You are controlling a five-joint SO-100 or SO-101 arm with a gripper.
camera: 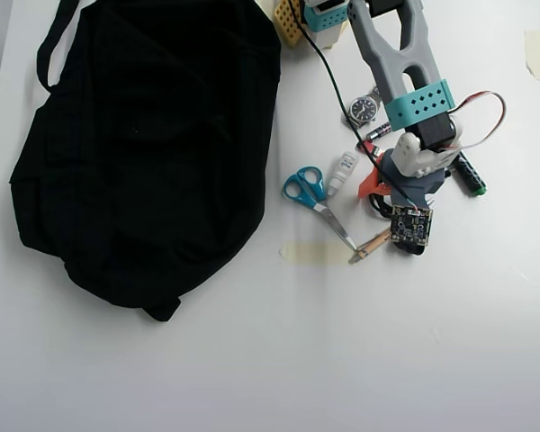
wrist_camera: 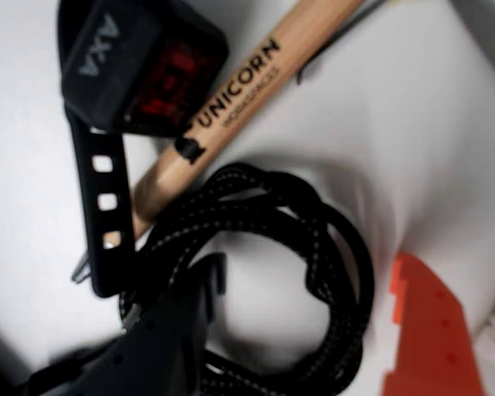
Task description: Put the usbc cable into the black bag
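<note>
Wrist view soft and blurred throughout; printing on light wooden stick (wrist_camera: 231, 103) readable but fuzzy. Dark shadow under coiled black braided cable (wrist_camera: 264, 272), vignetting in corners, white surface near stick glaring. Overhead view sharp, evenly bright; large black fabric bag (camera: 144, 144) underexposed, folds barely distinguishable; faint soft shadows right of bag.

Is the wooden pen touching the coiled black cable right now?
Cannot tell. In the wrist view the pen runs close past the top of the cable coil, but blur and shadow hide any contact or gap; overhead, the arm partly covers both.
</note>
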